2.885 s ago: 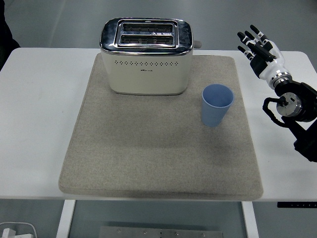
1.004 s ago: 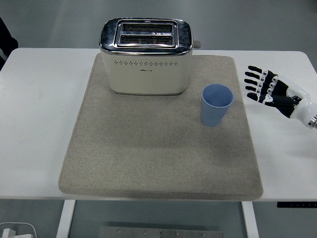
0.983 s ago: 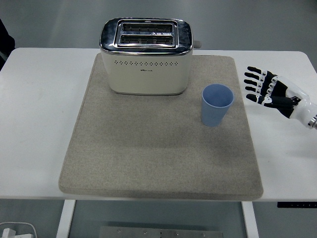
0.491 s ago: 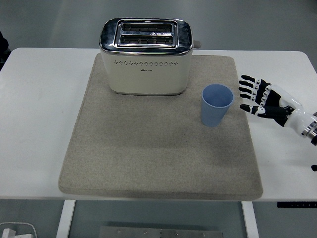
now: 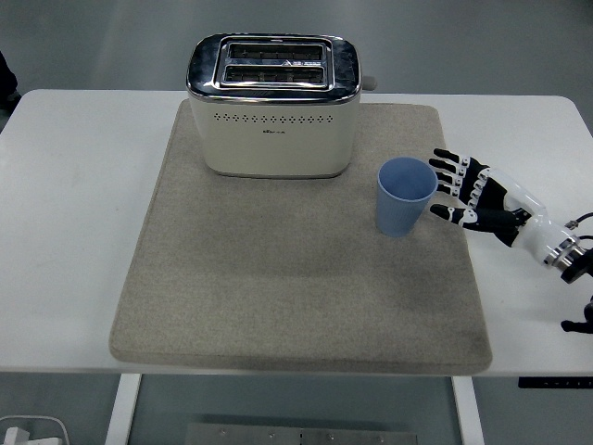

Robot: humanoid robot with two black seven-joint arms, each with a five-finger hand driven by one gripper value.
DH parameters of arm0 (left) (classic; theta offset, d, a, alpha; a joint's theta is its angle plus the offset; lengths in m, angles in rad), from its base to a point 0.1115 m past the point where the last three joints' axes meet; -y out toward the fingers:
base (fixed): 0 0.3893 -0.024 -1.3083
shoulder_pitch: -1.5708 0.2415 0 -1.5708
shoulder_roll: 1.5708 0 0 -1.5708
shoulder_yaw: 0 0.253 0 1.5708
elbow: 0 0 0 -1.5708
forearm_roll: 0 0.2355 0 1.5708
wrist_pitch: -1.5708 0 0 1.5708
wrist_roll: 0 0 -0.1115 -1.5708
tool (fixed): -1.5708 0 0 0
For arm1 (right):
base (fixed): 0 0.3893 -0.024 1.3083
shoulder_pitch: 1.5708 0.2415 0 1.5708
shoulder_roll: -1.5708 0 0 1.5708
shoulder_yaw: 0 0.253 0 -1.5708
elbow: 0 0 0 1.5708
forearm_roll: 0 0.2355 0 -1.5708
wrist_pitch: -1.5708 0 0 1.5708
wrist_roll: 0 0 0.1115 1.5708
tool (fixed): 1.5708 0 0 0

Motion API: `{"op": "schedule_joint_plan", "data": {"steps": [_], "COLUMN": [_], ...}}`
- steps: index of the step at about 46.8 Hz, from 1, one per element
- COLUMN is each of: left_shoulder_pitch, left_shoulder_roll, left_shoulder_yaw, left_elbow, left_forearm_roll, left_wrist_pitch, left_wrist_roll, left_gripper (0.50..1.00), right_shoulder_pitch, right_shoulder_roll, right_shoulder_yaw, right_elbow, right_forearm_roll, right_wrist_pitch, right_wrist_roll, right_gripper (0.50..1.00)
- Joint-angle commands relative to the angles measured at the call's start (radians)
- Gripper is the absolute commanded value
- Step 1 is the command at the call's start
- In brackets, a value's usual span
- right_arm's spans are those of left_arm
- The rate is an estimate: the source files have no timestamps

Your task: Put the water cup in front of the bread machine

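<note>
**Open hand beside the cup**

My right hand (image 5: 477, 197) reached in from the right edge of the frame, fingers (image 5: 448, 169) spread wide and holding nothing, just beside the blue cup (image 5: 405, 196). The cup stood upright on the grey mat (image 5: 278, 278), right of centre, below and to the right of the toaster (image 5: 274, 105) in the upper middle.

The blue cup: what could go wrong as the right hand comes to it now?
The right hand is open beside the blue cup, fingertips almost at its wall. The cup looks light and empty, so a push before closing may tip it on the soft mat. Carried leftward, it may bump the toaster.
</note>
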Motion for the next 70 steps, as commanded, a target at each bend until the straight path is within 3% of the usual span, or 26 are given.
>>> {"op": "schedule_joint_plan", "data": {"steps": [1,25,32,56,70], "left_shoulder_pitch": [0.000,0.000,0.000,0.002,0.002], "left_shoulder_roll": [0.000,0.000,0.000,0.000,0.000], "left_shoulder_yaw": [0.000,-0.001,-0.001,-0.001,-0.001], "left_elbow": [-0.004,-0.007,-0.007,-0.007,-0.014], "left_forearm_roll": [0.000,0.000,0.000,0.000,0.000], "left_wrist_pitch": [0.000,0.000,0.000,0.000,0.000], "left_wrist_roll": [0.000,0.000,0.000,0.000,0.000], "left_gripper": [1.000,1.000,1.000,1.000,1.000], "right_shoulder_pitch": [-0.002,0.004,0.012,0.020,0.041], "right_shoulder_roll": [0.013,0.036,0.079,0.100,0.154], "right_shoulder_yaw": [0.001,-0.002,-0.005,-0.003,-0.009], "right_elbow": [-0.001,-0.022,-0.047,-0.052,-0.091], "right_forearm_roll": [-0.018,-0.021,-0.021,-0.021,-0.021], "right_wrist_pitch": [-0.003,-0.011,-0.005,-0.002,0.005], "right_wrist_roll": [0.000,-0.002,-0.005,-0.006,-0.006], "right_gripper": [0.928,0.926,0.926,0.928,0.928]}}
